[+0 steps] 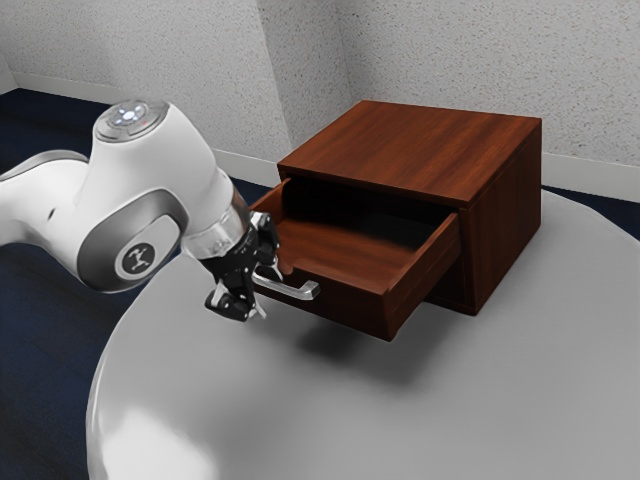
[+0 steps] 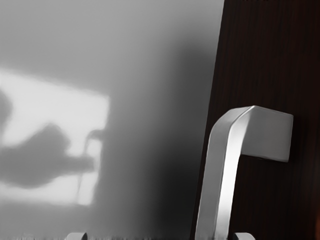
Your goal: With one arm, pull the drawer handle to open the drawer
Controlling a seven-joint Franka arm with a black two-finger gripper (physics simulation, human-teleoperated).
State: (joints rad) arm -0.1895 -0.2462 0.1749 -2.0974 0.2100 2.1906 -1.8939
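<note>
A dark wooden cabinet (image 1: 470,150) stands on the round grey table (image 1: 420,400). Its drawer (image 1: 360,255) is slid out a good way, and the inside looks bare. A silver bar handle (image 1: 290,288) runs along the drawer's front. My black gripper (image 1: 243,305) is at the handle's end nearer the exterior view's left. In the wrist view the handle (image 2: 225,165) rises against the dark drawer front (image 2: 270,60) and passes between my fingertips (image 2: 76,235), close to one and well apart from the other. The gripper is open.
The table's rim (image 1: 100,390) curves just below my hand, with dark blue floor (image 1: 40,330) beyond it. Grey walls meet in a corner (image 1: 300,60) behind the cabinet. Bare tabletop spreads in front of the drawer and toward the exterior view's right.
</note>
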